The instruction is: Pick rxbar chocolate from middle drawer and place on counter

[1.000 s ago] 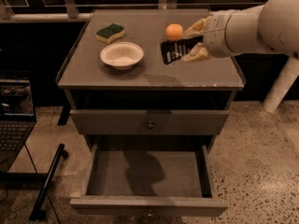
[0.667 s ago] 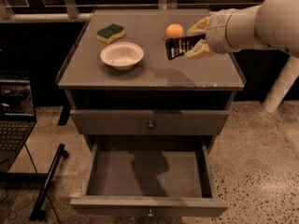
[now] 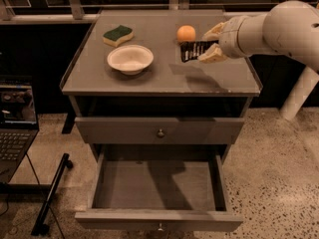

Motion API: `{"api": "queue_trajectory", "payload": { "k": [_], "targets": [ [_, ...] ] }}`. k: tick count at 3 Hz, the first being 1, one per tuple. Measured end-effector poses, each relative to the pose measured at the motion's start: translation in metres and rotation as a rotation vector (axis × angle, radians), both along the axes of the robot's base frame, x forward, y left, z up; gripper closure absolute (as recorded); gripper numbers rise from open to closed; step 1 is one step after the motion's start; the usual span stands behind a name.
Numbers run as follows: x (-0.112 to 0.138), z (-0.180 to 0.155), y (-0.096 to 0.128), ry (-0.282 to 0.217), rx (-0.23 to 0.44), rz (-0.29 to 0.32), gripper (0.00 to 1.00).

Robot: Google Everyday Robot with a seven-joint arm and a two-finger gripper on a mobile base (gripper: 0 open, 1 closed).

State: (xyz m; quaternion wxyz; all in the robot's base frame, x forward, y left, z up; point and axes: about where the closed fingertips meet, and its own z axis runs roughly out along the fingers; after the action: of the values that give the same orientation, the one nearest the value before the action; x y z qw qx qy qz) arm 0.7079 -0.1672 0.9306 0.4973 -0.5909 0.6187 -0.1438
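2 pale fingers of the gripper (image 3: 204,47) are clamped on the right end of the chocolate bar (image 3: 191,52). They hold it over the back right part of the counter (image 3: 164,81), just beside the orange (image 3: 186,34). Going by the shadow beneath it, the bar is not yet touching the top.

In the last 1 second the arm has carried the bar a little further back, closer to the orange. Nothing shows in the open drawer (image 3: 158,219) below, so I'd say the picking is done. Only setting the bar down and letting go remain.

The bar's broad face, with its white print, is turned toward the camera. Its long axis looks to run left to right across the counter, with the free end pointing left toward the bowl (image 3: 130,59). At this angle I can't be sure of that.
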Motion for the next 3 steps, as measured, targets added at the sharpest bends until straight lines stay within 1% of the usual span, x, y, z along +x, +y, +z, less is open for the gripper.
{"api": "queue_trajectory", "payload": {
  "k": [1, 2, 3],
  "targets": [
    [0.001, -0.001, 0.000, 0.003, 0.003, -0.002, 0.59],
    [-0.003, -0.010, 0.001, 0.000, 0.017, -0.010, 0.35],
    [-0.008, -0.027, -0.002, 0.005, 0.046, -0.038, 0.12]
  ]
}}
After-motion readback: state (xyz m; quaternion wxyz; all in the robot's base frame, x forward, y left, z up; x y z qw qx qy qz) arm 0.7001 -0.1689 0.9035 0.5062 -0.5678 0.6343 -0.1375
